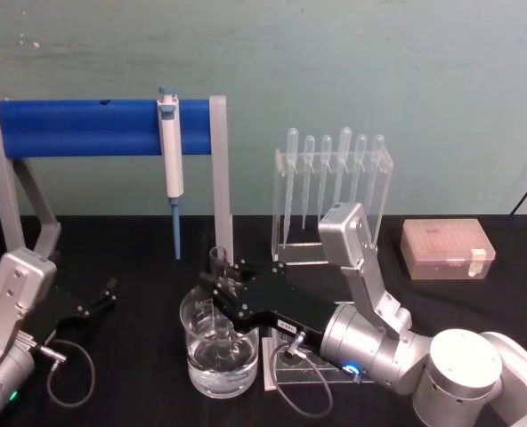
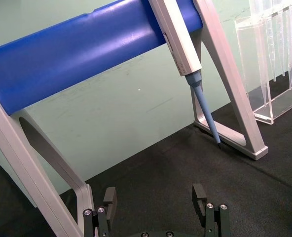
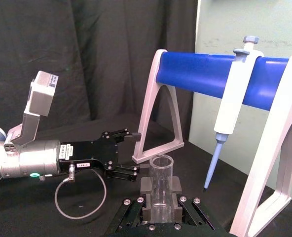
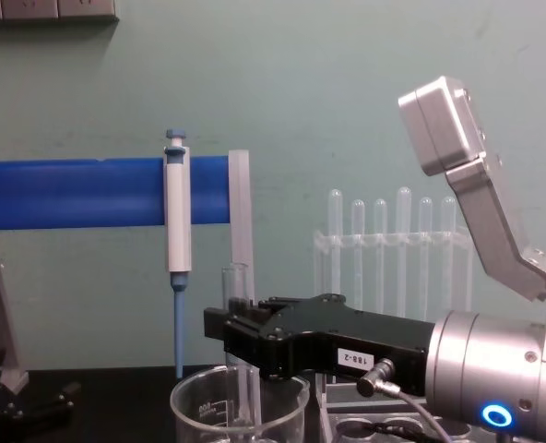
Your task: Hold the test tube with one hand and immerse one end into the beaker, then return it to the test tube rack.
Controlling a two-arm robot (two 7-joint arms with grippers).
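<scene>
My right gripper is shut on the test tube, a clear glass tube held upright with its open rim on top. In the chest view the test tube passes down through the right gripper, and its lower end is inside the beaker. The beaker is wide, with white marks and clear liquid in the bottom. I cannot tell whether the tube's end touches the liquid. In the right wrist view the tube stands clamped between the fingers. My left gripper rests open at the left.
A grey stand with a blue bar holds a white-and-blue micropipette just behind the beaker. A clear rack of plastic pipettes stands behind my right arm. A pink tip box sits at the right.
</scene>
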